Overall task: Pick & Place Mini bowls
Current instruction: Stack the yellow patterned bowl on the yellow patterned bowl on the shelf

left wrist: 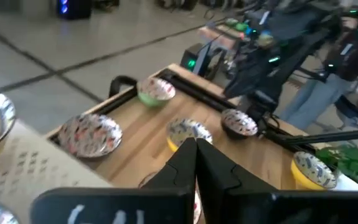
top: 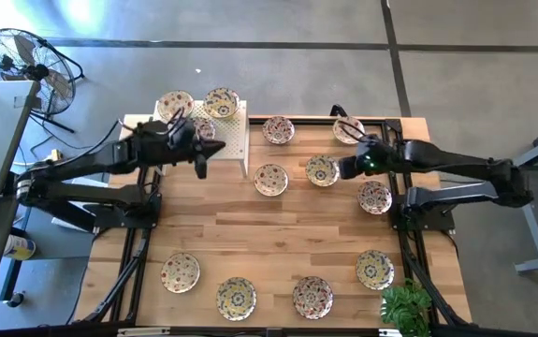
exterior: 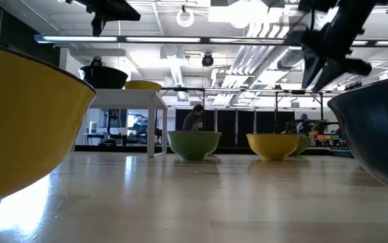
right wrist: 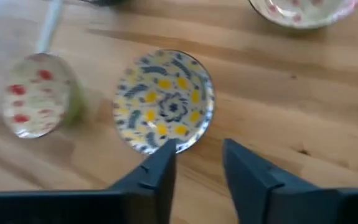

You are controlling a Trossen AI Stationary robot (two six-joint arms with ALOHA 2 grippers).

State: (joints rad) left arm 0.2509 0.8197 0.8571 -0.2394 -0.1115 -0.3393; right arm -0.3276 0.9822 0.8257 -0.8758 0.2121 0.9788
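Several mini bowls lie on their bases about the wooden table [top: 250, 234]. Three more mini bowls [top: 175, 103] [top: 222, 101] sit on a white perforated stand [top: 234, 140] at the far left. My right gripper [right wrist: 197, 146] hangs open above the table. It stands just beside a blue-and-yellow mini bowl [right wrist: 163, 99], which also shows in the high view [top: 322, 169]. One finger [right wrist: 160, 168] overlaps the bowl's rim in the picture. My left gripper [left wrist: 196, 144] is shut with nothing in it, near the stand's front edge [top: 200, 167].
A green plant [top: 406, 309] stands at the near right corner. A row of mini bowls [top: 237, 298] lines the near edge. Bare wood lies in the table's middle. A fan [top: 25, 61] stands on the floor at the far left. A person [exterior: 194, 120] sits beyond the table.
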